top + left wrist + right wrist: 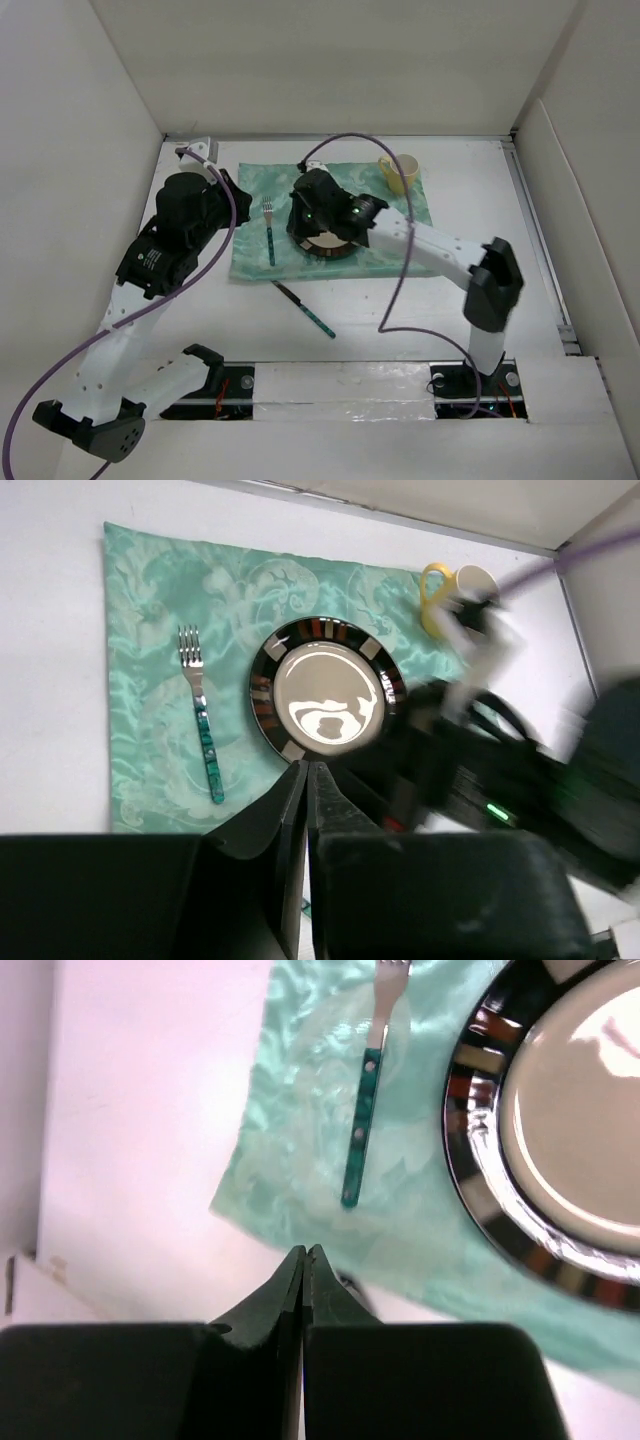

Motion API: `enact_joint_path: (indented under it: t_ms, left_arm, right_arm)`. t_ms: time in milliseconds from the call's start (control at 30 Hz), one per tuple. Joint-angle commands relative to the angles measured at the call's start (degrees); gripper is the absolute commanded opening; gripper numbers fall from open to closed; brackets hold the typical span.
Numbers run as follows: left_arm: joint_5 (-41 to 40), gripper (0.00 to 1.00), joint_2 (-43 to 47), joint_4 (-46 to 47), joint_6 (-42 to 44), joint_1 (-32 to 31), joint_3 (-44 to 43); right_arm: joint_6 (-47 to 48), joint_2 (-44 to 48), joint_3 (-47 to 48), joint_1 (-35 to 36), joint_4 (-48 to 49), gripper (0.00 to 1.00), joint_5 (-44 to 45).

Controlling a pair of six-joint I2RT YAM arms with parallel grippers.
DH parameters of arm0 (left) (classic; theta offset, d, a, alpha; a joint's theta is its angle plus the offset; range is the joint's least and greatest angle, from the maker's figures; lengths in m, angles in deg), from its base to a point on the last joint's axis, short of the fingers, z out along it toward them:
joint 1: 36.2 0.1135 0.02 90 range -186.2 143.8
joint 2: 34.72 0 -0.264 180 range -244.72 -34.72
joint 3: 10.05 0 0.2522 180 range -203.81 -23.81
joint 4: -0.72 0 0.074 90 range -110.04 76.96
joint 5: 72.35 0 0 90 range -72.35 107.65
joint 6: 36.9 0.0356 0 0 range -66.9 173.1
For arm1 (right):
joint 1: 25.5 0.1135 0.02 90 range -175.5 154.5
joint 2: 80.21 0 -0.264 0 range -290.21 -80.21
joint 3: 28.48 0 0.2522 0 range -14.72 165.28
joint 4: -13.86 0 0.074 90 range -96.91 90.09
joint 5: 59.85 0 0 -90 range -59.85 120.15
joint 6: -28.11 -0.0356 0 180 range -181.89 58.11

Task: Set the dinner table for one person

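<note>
The white dinner table [450, 300] carries a mint-green placemat [390, 235]. On the mat lie a dark-rimmed plate [328, 248], largely under my right arm, and a green-handled fork [270, 232] to its left. A yellow mug [397, 172] stands at the mat's far right corner. A green-handled knife [305, 309] lies on the bare table in front of the mat. My left gripper [307, 770] is shut and empty, high above the mat's left part. My right gripper [305, 1252] is shut and empty, near the mat's edge beside the fork [362, 1125].
White upright panels [90, 150] close in the table on the left, back and right. A purple cable [400, 270] loops from the right arm over the table's front. The right arm [500, 780] fills the lower right of the left wrist view.
</note>
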Motion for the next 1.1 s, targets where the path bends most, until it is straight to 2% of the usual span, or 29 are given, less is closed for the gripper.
enact_joint_path:
  t_ms: [0, 33, 67, 133, 167, 267, 333, 500, 633, 700, 733, 800, 833, 867, 967, 1067]
  left_arm:
    - [0.8, 0.0, 0.8, 1.7, 2.0, -0.2, -1.8]
    - [0.9, 0.0, 1.1, 1.6, 2.1, -0.2, -1.4]
    - [1.1, 0.0, 1.3, 1.5, 2.0, -0.2, -1.1]
    - [0.9, 0.0, 1.8, 0.4, 1.4, -0.2, -0.1]
    - [0.4, 0.0, 2.0, 0.1, 1.3, -0.2, 0.3]
    - [-0.5, 0.04, 2.6, -0.9, 0.1, -0.2, 0.8]
    - [-0.2, 0.13, 2.7, -1.2, -0.2, -0.2, 0.6]
    - [0.3, 0.17, 2.5, -1.4, -2.7, -0.2, 0.2]
    - [0.4, 0.18, 3.5, -1.6, -4.0, -0.2, 0.8]
    - [-0.8, 0.18, 4.5, -1.9, -4.4, -0.2, 1.6]
    - [-0.8, 0.18, 4.5, -2.0, -4.5, -0.2, 1.6]
    - [-1.5, 0.18, 4.8, -2.4, -4.8, -0.2, 2.0]
    - [-1.8, 0.18, 4.8, -2.7, -5.1, -0.2, 1.9]
    - [-1.8, 0.18, 4.8, -2.7, -5.1, -0.2, 1.8]
    - [-2.6, 0.19, 5.3, -3.3, -5.1, -0.2, 1.6]
    - [-4.5, 0.2, 5.4, -3.9, -4.7, -0.2, 1.0]
  right_arm:
    - [6.1, 10.8, -13.2, 4.4, 8.0, 0.0, 2.6]
    - [6.6, 12.5, -20.7, 7.3, 8.0, 0.0, 4.0]
    - [6.8, 14.0, -24.1, 8.7, 7.6, 0.0, 6.1]
    - [6.9, 16.7, -32.0, 12.7, 7.6, 0.21, 6.8]
    - [7.0, 17.4, -33.9, 14.1, 7.9, 0.38, 7.7]
    - [7.3, 18.3, -38.3, 17.9, 8.9, 0.57, 8.9]
    - [7.6, 17.3, -39.2, 18.6, 9.7, 0.58, 8.9]
    - [8.7, 11.9, -39.6, 19.2, 10.1, 0.59, 10.7]
    - [9.2, 8.3, -40.7, 20.3, 11.8, 0.57, 10.7]
    - [8.8, 6.2, -41.8, 21.0, 14.5, 0.49, 9.8]
    - [8.8, 6.2, -42.0, 21.0, 14.5, 0.49, 9.8]
    - [8.1, 4.6, -41.8, 21.5, 14.8, 0.21, 9.4]
    - [7.5, 4.2, -40.8, 23.4, 12.8, 0.04, 9.3]
    - [7.5, 4.2, -40.8, 23.5, 12.8, 0.0, 9.3]
    - [7.2, 8.1, -40.0, 27.5, 8.4, 0.0, 8.3]
    - [6.8, 16.7, -38.5, 30.0, 2.7, 0.0, 7.4]
